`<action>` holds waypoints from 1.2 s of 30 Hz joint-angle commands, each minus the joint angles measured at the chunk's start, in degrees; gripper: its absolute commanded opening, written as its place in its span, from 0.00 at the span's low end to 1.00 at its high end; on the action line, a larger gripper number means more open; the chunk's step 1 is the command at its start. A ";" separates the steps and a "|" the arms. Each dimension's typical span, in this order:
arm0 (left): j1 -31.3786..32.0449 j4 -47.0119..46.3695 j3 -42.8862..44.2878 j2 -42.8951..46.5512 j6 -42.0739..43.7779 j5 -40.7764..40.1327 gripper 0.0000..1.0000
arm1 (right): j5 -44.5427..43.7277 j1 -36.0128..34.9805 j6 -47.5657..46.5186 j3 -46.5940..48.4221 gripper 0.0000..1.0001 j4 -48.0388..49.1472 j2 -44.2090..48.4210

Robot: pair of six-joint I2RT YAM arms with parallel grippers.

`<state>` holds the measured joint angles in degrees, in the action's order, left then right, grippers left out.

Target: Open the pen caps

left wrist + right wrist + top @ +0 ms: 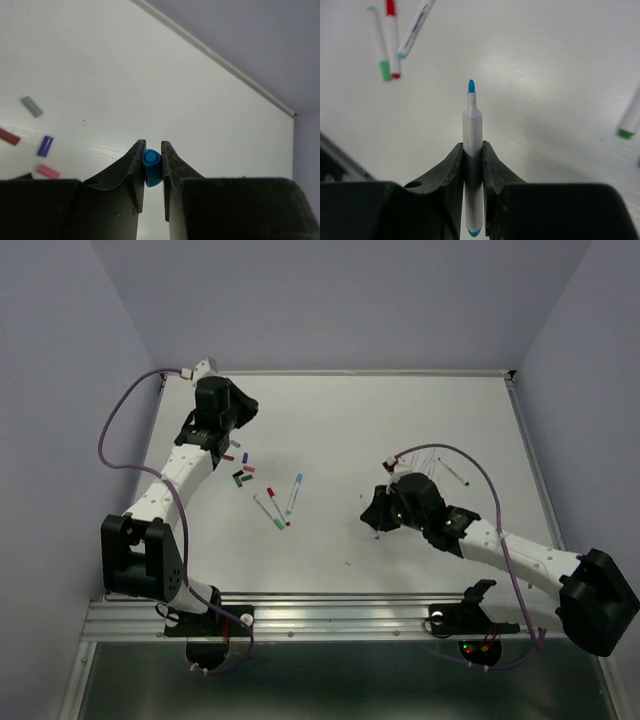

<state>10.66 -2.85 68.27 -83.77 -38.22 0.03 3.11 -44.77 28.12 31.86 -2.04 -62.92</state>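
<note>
My left gripper (152,150) is shut on a blue pen cap (151,169), held above the table at the back left (238,410). Loose pen caps lie below it: grey (32,106), red (9,136), purple (45,146) and pink (47,171), clustered in the top view (242,468). My right gripper (473,147) is shut on a white pen barrel (472,125) with its blue tip (471,86) bare, pointing away from the fingers. That gripper hangs right of the table's middle (378,508).
Three capped pens, green (382,50), red (392,30) and blue (415,27), lie side by side between the arms (280,502). More pens lie at the right (440,462), one with a green end (629,122). The table's raised rim (215,55) runs behind the left gripper.
</note>
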 commanded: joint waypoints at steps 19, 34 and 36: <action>0.42 14.63 1.43 -19.24 5.17 -11.64 0.00 | -18.76 17.00 -5.18 26.59 0.19 -7.01 -35.17; 0.77 14.98 3.89 -22.49 5.26 -11.72 0.26 | -12.62 17.00 -7.46 25.18 0.54 -8.06 -32.10; 0.77 15.33 4.32 -22.67 5.00 -12.33 0.27 | -9.90 17.00 -8.51 25.27 0.71 -7.80 -30.18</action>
<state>11.18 11.07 69.56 -106.41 -33.82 -10.24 -11.51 -27.81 21.80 56.51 -10.31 -97.84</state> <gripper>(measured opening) 0.265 0.587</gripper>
